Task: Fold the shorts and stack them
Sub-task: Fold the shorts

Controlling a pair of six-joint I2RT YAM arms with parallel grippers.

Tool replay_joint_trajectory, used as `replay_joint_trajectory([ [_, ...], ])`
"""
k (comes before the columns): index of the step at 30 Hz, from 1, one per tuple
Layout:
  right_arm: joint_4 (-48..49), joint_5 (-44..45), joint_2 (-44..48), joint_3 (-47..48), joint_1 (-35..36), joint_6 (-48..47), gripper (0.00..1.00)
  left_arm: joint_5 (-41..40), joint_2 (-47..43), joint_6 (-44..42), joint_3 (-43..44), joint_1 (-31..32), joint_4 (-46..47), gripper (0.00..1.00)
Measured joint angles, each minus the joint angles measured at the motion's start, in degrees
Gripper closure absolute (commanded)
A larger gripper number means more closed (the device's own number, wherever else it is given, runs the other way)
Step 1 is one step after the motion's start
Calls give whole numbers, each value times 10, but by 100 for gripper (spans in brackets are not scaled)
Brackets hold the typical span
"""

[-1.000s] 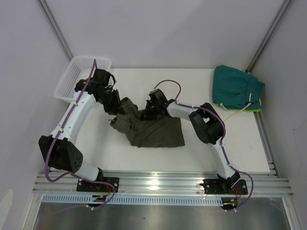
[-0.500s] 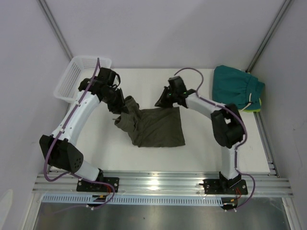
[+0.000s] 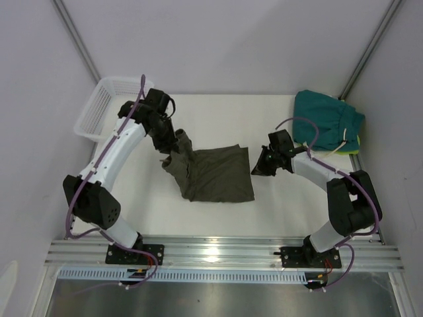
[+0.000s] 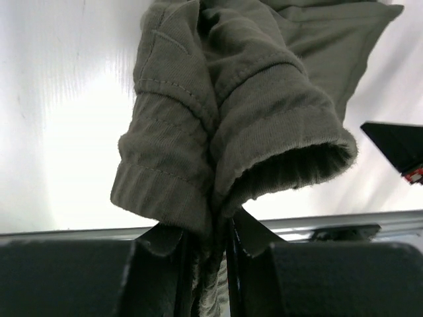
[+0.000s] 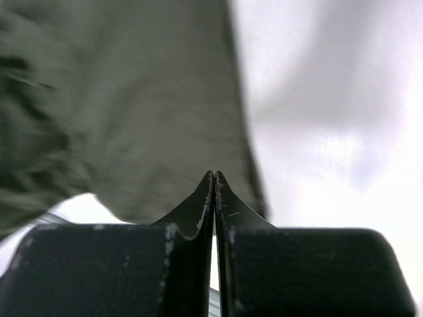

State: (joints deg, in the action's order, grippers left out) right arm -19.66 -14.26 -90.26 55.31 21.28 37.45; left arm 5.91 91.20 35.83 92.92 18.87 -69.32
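The olive-green shorts (image 3: 215, 173) lie partly spread in the middle of the white table. My left gripper (image 3: 177, 139) is shut on a bunched hem at their upper left corner; the wrist view shows that cloth (image 4: 225, 119) pinched between the fingers (image 4: 250, 234) and lifted off the table. My right gripper (image 3: 259, 165) is shut and empty, just right of the shorts' right edge; in its wrist view the olive cloth (image 5: 132, 112) lies beyond the shut fingertips (image 5: 215, 177). The folded teal shorts (image 3: 327, 120) with a white drawstring sit at the far right corner.
A white plastic basket (image 3: 109, 105) stands at the far left corner. A metal rail (image 3: 225, 247) runs along the table's near edge. Grey walls close in both sides.
My right gripper stayed shut and moved right, off the cloth. My left gripper held its corner nearly still; the shorts lie about as spread as before.
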Motion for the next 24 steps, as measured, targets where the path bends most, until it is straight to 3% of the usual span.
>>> replay_joint_trajectory([
  [12,-23,24,-4,-25,-3,-22,100,-89,83,50,91,85,-48,100],
  [24,-7,30,-65,-25,37,-15,100,-210,196,128,221,189,-80,100],
])
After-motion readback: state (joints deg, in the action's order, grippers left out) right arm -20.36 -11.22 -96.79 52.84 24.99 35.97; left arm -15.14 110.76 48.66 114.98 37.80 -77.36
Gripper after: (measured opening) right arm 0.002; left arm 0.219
